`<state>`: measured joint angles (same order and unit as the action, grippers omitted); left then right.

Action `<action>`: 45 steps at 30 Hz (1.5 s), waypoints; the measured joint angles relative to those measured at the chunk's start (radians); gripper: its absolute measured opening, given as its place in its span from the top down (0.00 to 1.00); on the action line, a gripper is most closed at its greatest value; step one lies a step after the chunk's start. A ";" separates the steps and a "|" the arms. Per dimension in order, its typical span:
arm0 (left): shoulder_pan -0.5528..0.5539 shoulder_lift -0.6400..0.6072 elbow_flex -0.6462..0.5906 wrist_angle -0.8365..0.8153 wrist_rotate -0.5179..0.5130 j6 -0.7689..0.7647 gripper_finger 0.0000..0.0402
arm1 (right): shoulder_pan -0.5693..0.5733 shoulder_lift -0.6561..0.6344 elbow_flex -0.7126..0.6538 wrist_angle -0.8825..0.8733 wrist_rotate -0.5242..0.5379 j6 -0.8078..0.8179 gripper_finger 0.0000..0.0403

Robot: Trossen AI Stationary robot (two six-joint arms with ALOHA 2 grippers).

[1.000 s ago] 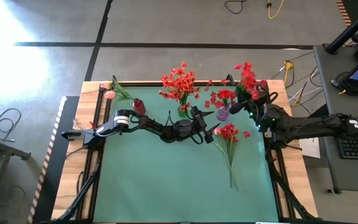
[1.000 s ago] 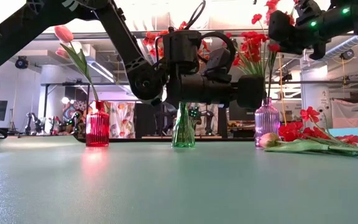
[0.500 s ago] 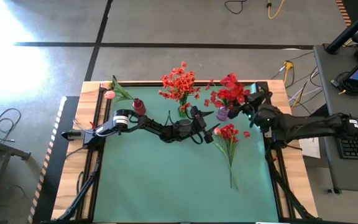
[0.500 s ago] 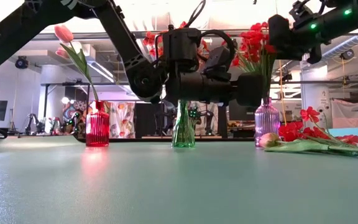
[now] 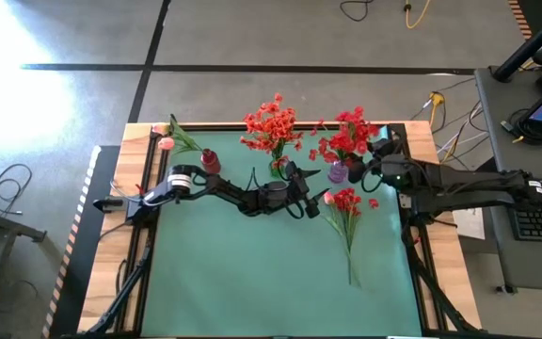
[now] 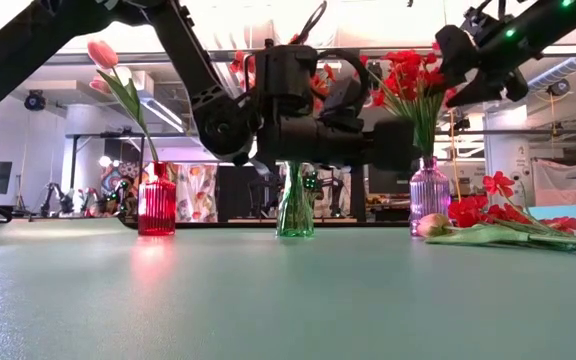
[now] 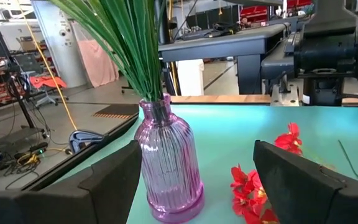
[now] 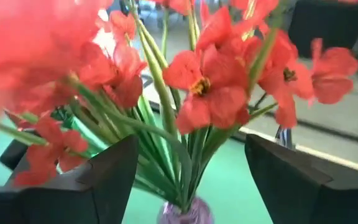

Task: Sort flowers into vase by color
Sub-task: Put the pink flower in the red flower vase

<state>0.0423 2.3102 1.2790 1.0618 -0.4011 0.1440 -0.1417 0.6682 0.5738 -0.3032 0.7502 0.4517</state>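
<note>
Flowers stand in three vases along the upper edge of the green table [image 5: 252,282] in the high view. Deep red blossoms [image 5: 346,141] on long green stems fill the purple ribbed vase [image 6: 429,191] right of centre; orange-red clusters [image 5: 271,122] rise from the green vase [image 6: 295,205] at centre; a pink tulip bud [image 6: 102,53] leans out of the red vase [image 6: 156,199] at upper left. One loose red bunch [image 5: 346,212] lies flat on the mat below the purple vase, its stem trailing toward the lower middle.

The right gripper [image 5: 373,162] sits just beside the deep red blossoms, fingers spread, holding nothing. The left gripper [image 5: 316,198] hovers between the green vase and the loose bunch, fingers likewise apart and empty.

In the low view the left arm hides most of the orange-red clusters. The right wrist view cuts off the purple vase's body.
</note>
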 joint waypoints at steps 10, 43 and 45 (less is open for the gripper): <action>-0.016 -0.053 -0.057 -0.009 0.000 -0.007 0.27 | 0.000 0.000 0.054 -0.193 -0.117 0.164 0.27; -0.187 -0.266 -0.382 -0.007 0.027 -0.031 0.27 | 0.234 0.215 0.144 -0.496 -0.670 0.694 0.29; -0.202 -0.269 -0.393 -0.009 0.027 -0.031 0.27 | 0.276 0.262 0.158 -0.495 -0.673 0.724 0.29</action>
<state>-0.1597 2.0415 0.8863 1.0531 -0.3740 0.1135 0.1347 0.9302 0.7317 -0.7986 0.0776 1.1757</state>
